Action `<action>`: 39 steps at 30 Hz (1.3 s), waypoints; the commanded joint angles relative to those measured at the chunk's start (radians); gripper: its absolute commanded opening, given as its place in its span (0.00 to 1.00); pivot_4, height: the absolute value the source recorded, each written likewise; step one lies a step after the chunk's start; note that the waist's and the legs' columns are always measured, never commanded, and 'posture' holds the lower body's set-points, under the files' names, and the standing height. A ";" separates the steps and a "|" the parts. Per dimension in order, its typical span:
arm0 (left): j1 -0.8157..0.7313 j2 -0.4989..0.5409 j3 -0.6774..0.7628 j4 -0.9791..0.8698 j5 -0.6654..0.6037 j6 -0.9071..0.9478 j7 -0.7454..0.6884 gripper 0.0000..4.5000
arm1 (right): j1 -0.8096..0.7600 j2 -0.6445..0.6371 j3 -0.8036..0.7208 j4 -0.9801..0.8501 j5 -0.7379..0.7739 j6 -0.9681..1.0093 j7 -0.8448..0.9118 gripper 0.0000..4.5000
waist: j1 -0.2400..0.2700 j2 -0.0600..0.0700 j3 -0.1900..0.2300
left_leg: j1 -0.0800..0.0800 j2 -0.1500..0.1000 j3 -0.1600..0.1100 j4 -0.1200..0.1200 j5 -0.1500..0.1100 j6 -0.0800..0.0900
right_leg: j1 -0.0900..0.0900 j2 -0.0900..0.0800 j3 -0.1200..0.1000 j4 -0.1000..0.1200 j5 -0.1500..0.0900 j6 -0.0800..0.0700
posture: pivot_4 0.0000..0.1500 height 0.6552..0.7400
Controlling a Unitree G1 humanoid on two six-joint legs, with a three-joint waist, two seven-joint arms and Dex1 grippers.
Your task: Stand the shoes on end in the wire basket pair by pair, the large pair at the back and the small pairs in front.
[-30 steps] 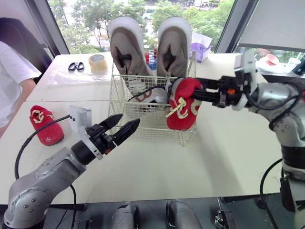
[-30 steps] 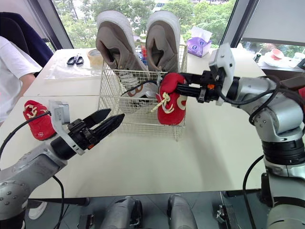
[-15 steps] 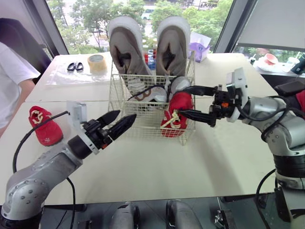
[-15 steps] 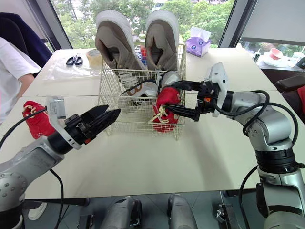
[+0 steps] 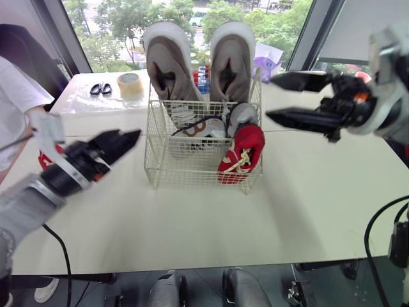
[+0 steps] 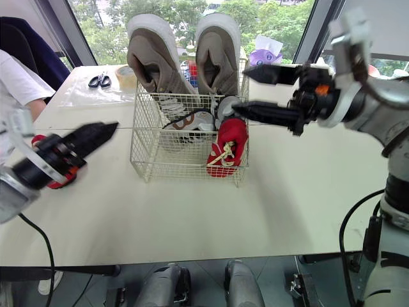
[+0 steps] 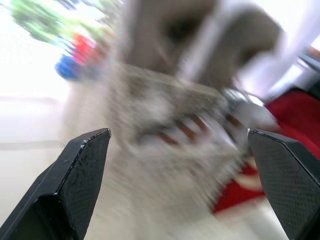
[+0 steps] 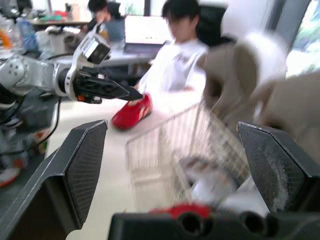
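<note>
**Q:** Where do the shoes stand?

**A:** The wire basket [image 5: 203, 150] sits on the white table [image 5: 192, 217]. Along its back wall the large grey pair [image 5: 167, 64] stands on end, side by side, rising well above the rim. In the front right corner one red small shoe [image 5: 241, 153] stands on end, tilted, leaning on the mesh. Between it and the grey pair lie pale small shoes [image 5: 203, 128]; how they are posed is hard to read through the wire. The other red small shoe [image 8: 131, 112] lies on the table, well apart from the basket, on the robot's left.

**Q:** And the two grippers?

**A:** The right gripper [image 5: 270, 96] hangs above the basket's right side, fingers spread wide and holding nothing. The left gripper [image 5: 128, 137] hovers over the table left of the basket, near the loose red shoe. Its wrist view shows the fingers [image 7: 82, 175] spread, with nothing between them.

**Q:** What else is labelled?

**A:** Scissors [image 5: 97, 88] and a tape roll [image 5: 131, 83] lie on the far table, a tissue box [image 5: 268, 59] behind the basket, and a person in a white shirt [image 5: 16, 96] is at the left edge.
</note>
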 commanded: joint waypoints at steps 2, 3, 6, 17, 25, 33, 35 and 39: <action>-0.111 0.162 0.023 0.135 0.138 0.061 0.182 1.00 | -0.083 -0.031 0.100 -0.036 0.022 0.039 0.163 1.00 | -0.001 0.000 0.000 | -0.001 0.000 0.000 -0.001 0.000 0.000 | -0.001 0.001 0.000 0.000 0.000 0.000 | 1.00 1.00; -0.129 0.199 0.003 0.163 0.168 0.100 0.214 1.00 | -0.087 -0.034 0.125 -0.045 0.016 0.036 0.206 1.00 | -0.002 0.000 0.000 | -0.001 0.000 0.000 -0.001 0.000 0.000 | -0.001 0.001 -0.001 0.000 0.000 0.000 | 1.00 1.00; -0.191 0.327 -0.032 0.384 0.070 0.329 0.469 1.00 | -0.095 -0.028 0.244 -0.048 -0.100 -0.070 0.353 1.00 | -0.003 0.000 0.000 | -0.004 0.000 0.002 -0.002 -0.001 0.001 | -0.004 0.001 -0.001 0.000 0.000 0.001 | 1.00 1.00; -0.414 0.327 -0.091 0.819 0.158 0.562 0.558 1.00 | -0.054 -0.038 0.299 -0.044 -0.238 -0.161 0.466 1.00 | 0.009 -0.004 0.000 | -0.013 0.000 0.002 -0.001 0.006 -0.009 | -0.015 0.002 -0.002 0.005 0.002 0.004 | 1.00 1.00; -0.600 0.257 -0.284 1.060 0.517 0.529 0.261 1.00 | -0.006 -0.063 0.247 -0.105 -0.223 -0.118 0.417 1.00 | 0.023 -0.005 0.000 | -0.013 0.000 0.003 -0.001 0.006 -0.010 | -0.016 0.002 -0.003 0.006 0.003 0.005 | 1.00 1.00; -0.744 0.143 -0.428 1.453 0.904 0.266 -0.069 0.58 | 0.011 -0.078 0.212 -0.144 -0.205 -0.078 0.365 1.00 | 0.022 -0.005 -0.001 | -0.013 0.000 0.006 0.000 0.006 -0.010 | -0.016 0.002 -0.003 0.007 0.003 0.005 | 1.00 1.00; -0.777 0.127 -0.426 1.503 0.960 0.243 -0.106 0.36 | 0.012 -0.083 0.206 -0.151 -0.201 -0.069 0.358 1.00 | 0.022 -0.005 -0.001 | -0.012 0.000 0.007 0.000 0.006 -0.010 | -0.016 0.003 -0.003 0.009 0.003 0.005 | 1.00 1.00; -0.819 0.113 -0.412 1.537 1.045 0.244 -0.174 0.00 | 0.013 -0.091 0.201 -0.153 -0.196 -0.062 0.348 1.00 | 0.023 -0.005 -0.001 | -0.011 0.000 0.004 0.002 0.005 -0.007 | -0.017 0.002 -0.003 0.015 0.003 0.004 | 1.00 1.00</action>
